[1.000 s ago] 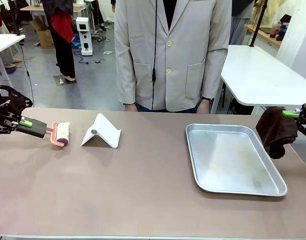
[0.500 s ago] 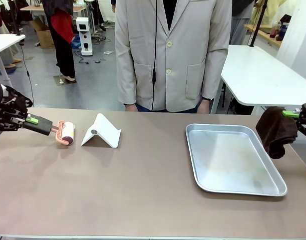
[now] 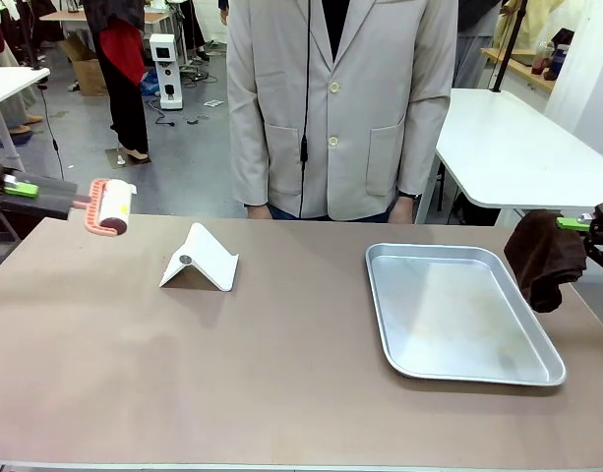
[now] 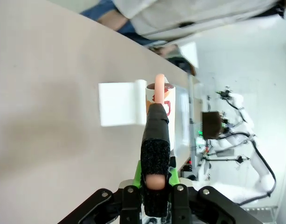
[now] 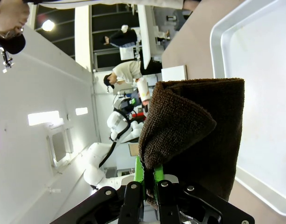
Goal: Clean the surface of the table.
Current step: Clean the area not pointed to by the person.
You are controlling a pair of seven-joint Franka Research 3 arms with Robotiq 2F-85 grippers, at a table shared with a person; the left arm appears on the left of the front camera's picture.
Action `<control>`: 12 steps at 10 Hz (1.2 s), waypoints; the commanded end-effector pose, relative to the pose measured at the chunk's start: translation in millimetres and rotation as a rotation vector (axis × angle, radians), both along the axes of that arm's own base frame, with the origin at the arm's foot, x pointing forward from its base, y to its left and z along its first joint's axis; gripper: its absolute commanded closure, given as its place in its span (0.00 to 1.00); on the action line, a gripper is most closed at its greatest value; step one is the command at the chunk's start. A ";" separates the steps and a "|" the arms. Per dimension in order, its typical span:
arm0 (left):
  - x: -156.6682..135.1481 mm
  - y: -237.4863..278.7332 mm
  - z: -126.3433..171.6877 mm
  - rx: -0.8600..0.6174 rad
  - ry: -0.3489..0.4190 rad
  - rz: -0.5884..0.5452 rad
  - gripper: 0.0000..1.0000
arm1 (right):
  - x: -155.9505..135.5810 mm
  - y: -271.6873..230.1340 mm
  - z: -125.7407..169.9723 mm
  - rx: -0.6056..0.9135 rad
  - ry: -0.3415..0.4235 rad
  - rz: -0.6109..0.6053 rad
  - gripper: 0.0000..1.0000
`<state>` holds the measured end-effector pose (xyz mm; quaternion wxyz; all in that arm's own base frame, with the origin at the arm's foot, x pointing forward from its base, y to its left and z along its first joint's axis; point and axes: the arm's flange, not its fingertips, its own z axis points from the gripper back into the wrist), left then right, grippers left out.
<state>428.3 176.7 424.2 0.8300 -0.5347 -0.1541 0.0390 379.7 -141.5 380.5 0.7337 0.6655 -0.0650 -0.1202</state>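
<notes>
The wide matte brownish-taupe desk (image 3: 232, 383) fills the foreground. Off its 10 o'clock corner, the left claw (image 3: 28, 187) is clamped on a black-handled pink lint roller (image 3: 109, 206), held off the top. At 3 o'clock, the right claw (image 3: 584, 224) pinches a dark brown terry cloth (image 3: 545, 261) beside a shiny silver metal tray (image 3: 458, 310). A white folded stand (image 3: 198, 261) sits on the desk around 11 o'clock.
</notes>
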 end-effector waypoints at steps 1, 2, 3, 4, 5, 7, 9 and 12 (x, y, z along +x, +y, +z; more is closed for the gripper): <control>-36.9 13.1 0.4 -0.051 -0.015 -0.074 0.78 | 0.9 0.8 1.3 -0.011 -0.021 0.000 0.91; -57.1 23.1 3.8 -0.069 -0.024 -0.090 0.78 | 0.9 0.8 1.3 -0.011 -0.021 0.000 0.91; -82.3 33.2 4.3 -0.089 -0.027 -0.117 0.78 | 0.9 0.8 1.3 -0.011 -0.021 0.000 0.91; -103.7 40.9 0.6 -0.089 -0.034 -0.119 0.78 | 0.9 0.8 1.3 -0.011 -0.021 0.000 0.91; -124.0 49.2 -4.6 -0.095 -0.031 -0.125 0.78 | 0.9 0.8 1.3 -0.011 -0.021 0.000 0.91; -150.8 65.6 -13.8 -0.122 -0.039 -0.116 0.78 | 0.9 0.8 1.3 -0.011 -0.021 0.000 0.91; -159.4 83.6 -23.2 -0.144 0.007 -0.129 0.78 | 0.9 0.8 1.3 -0.011 -0.021 0.000 0.91; -153.2 70.2 -16.6 -0.117 -0.012 -0.095 0.78 | 0.9 0.8 1.3 -0.011 -0.021 0.000 0.91</control>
